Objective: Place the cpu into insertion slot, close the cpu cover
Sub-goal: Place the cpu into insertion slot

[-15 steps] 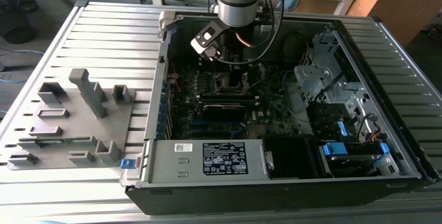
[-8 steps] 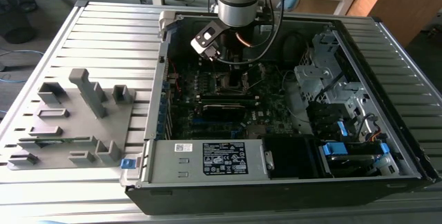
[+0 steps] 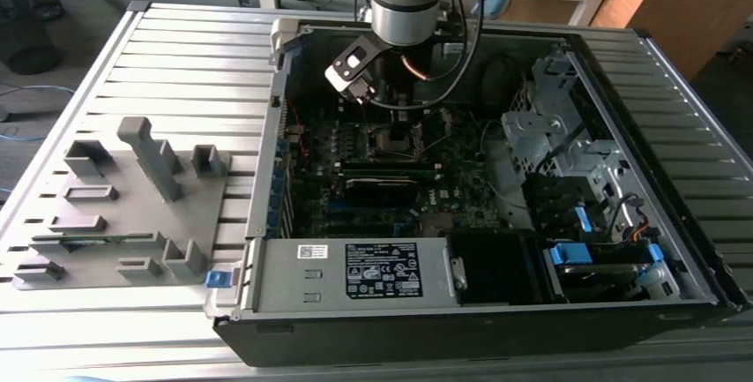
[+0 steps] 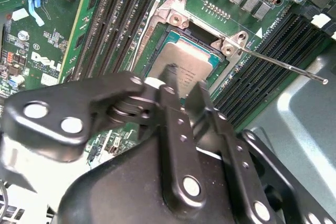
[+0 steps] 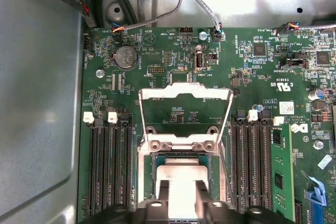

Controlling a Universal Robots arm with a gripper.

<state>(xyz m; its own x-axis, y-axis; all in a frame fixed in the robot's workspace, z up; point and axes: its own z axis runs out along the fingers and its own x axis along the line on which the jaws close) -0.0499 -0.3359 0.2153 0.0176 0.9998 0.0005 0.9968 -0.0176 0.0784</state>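
Exterior view
Counter: a grey slatted counter point(image 3: 176, 56) carried an open computer case point(image 3: 268, 135), with a grey fixture tray point(image 3: 118, 214) near its edge at the exterior view's left.
Arm: the arm point(image 3: 406, 3) reached down into the case near its far wall.
Tool: the tool point(image 3: 397, 122) hung just over the insertion slot point(image 3: 394, 141), about midway across the motherboard.
Power supply: a grey power-supply box point(image 3: 353, 272) filled the near edge of the case.

Second wrist view
Tool: the tool point(image 4: 185, 80) had its two black fingers point(image 4: 170, 85) parted by a narrow gap, with nothing pinched between them; whether the tips touched the chip could not be told.
Cpu: the cpu point(image 4: 184, 59) lay flat inside the insertion slot point(image 4: 169, 36), its dull silver face up, partly covered by the fingers.
Lever: a thin wire lever point(image 4: 283, 65) stuck out from the slot's corner over the memory slots point(image 4: 268, 61).
Board: the green motherboard point(image 4: 47, 40) carried more long black slots on the slot's other side.

First wrist view
Cpu cover: the cpu cover point(image 5: 143, 119) stood swung open on its hinge, a hollow silvery frame clear of the slot.
Cpu: the cpu point(image 5: 181, 174) sat in the insertion slot point(image 5: 212, 163), uncovered.
Tool: the tool point(image 5: 182, 190) was directly above the chip, fingers point(image 5: 163, 188) spread slightly.
Memory slots: black memory slots point(image 5: 107, 166) flanked the slot on both sides.
Battery: a coin cell point(image 5: 126, 56) sat near the board's far edge, beside the grey case wall point(image 5: 37, 103).
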